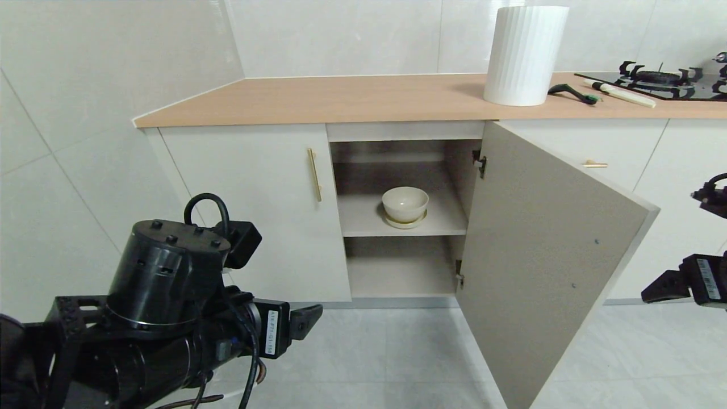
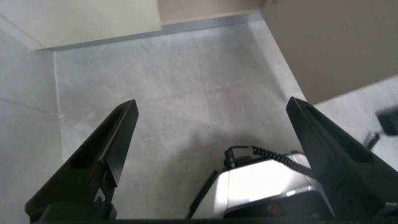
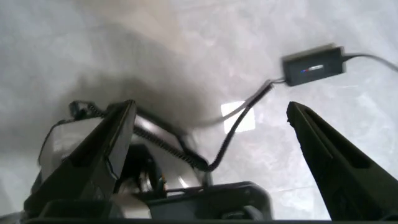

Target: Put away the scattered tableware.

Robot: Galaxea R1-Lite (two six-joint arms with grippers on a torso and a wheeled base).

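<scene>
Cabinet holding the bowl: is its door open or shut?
Open. The door stands swung outward, showing the bowl on the upper shelf.

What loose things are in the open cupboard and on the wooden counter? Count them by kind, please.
Round cream ceramic bowl: 1
Flat cream saucer beneath it: 1
Tall white ribbed cylinder: 1
Slim countertop utensils: 2 (black-green utensil, cream utensil)
Total: 5

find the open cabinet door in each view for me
head view: open cabinet door, right of centre, swung out toward the camera.
left wrist view: door is the beige panel ahead of the left gripper, above grey floor.
right wrist view: grey floor and a black cable box.
shared landmark: the grey floor.
</scene>
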